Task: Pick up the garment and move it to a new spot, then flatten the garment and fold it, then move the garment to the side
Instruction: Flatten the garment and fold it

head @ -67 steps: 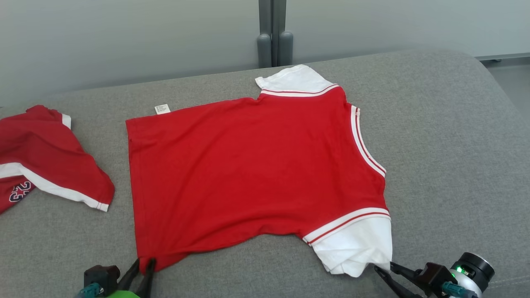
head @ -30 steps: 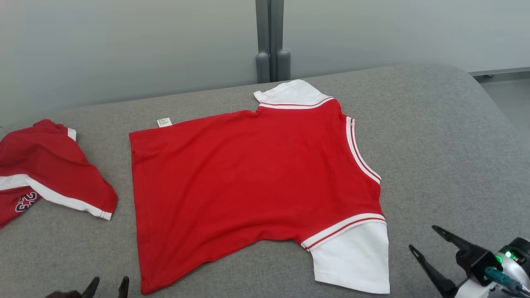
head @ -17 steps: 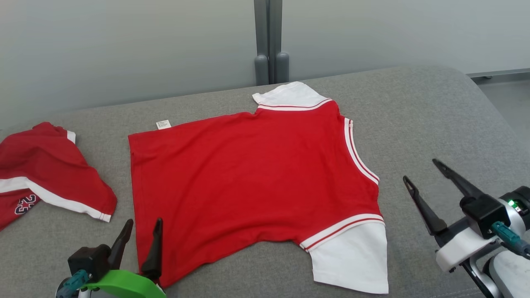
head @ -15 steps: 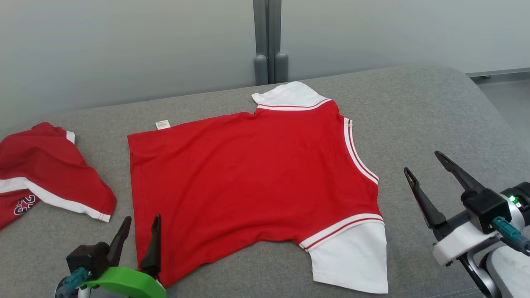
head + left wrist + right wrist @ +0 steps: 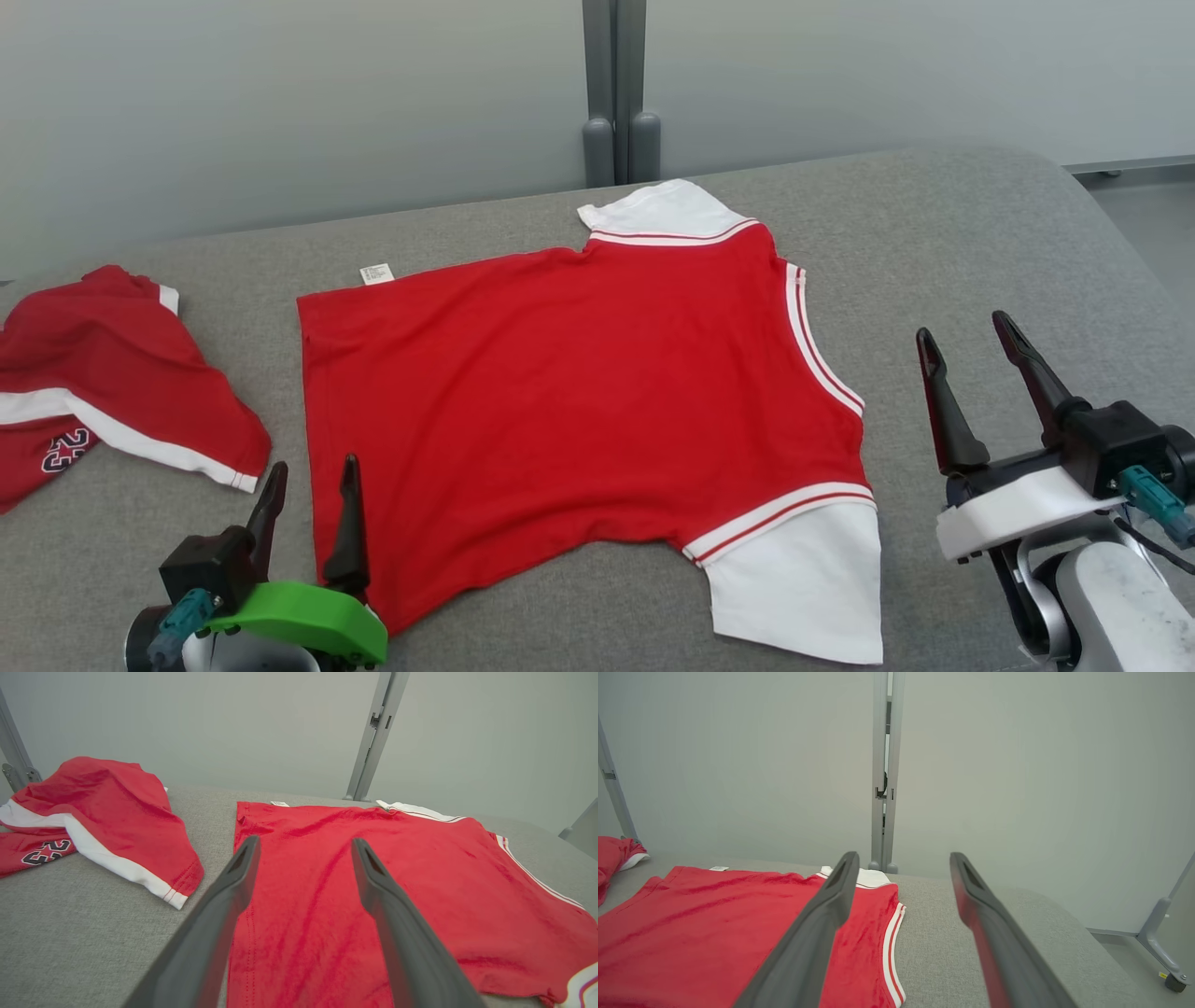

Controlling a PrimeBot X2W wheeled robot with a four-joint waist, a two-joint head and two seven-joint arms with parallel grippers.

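A second red garment (image 5: pixel 121 373) lies crumpled at the left of the grey surface (image 5: pixel 980 243), clear of the shirt. A post (image 5: pixel 616 93) stands at the far edge. The shirt (image 5: pixel 560 392), red with white sleeves and striped trim, lies spread flat mid-surface, neck to the right. My left gripper (image 5: pixel 314 464) stands wide and empty at its near left corner. My right gripper (image 5: pixel 963 326), also wide and empty, is to its right, apart.

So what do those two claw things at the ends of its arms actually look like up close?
Each has two long, dark, tapering fingers rising from a black block with a teal plug at its side. The left gripper sits on a bright green collar. The right gripper sits on a white collar above a pale grey forearm.
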